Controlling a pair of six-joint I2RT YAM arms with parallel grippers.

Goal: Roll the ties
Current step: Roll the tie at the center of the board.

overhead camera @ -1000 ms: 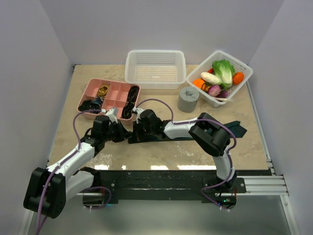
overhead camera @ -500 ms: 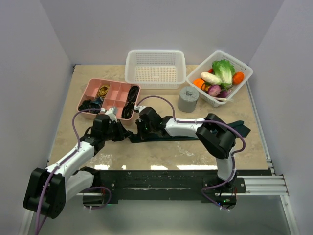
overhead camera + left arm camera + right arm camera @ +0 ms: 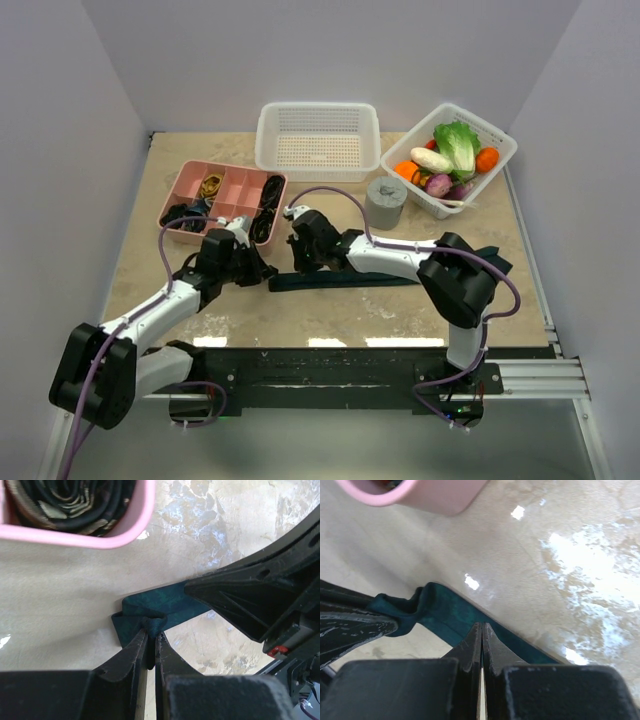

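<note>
The dark teal tie (image 3: 380,277) lies flat across the near middle of the table, its wide pointed end at the right. My left gripper (image 3: 262,272) is shut on the tie's narrow left end. In the left wrist view the left gripper (image 3: 151,639) pinches a raised fold of the tie (image 3: 155,602). My right gripper (image 3: 300,262) is just to the right of it and shut. In the right wrist view its closed tips (image 3: 481,626) hover just above the tie (image 3: 450,615), with no fabric seen between them.
A pink divided tray (image 3: 225,190) with black cords and bands stands just beyond both grippers; its rim shows in the left wrist view (image 3: 100,537). A grey cylinder (image 3: 384,203), a white basket (image 3: 318,140) and a vegetable basket (image 3: 450,155) stand at the back.
The right gripper has shifted to the right and slightly farther from the arm bases, while the left gripper and the tie's narrow end have barely moved. The right arm's elbow has swung right.
</note>
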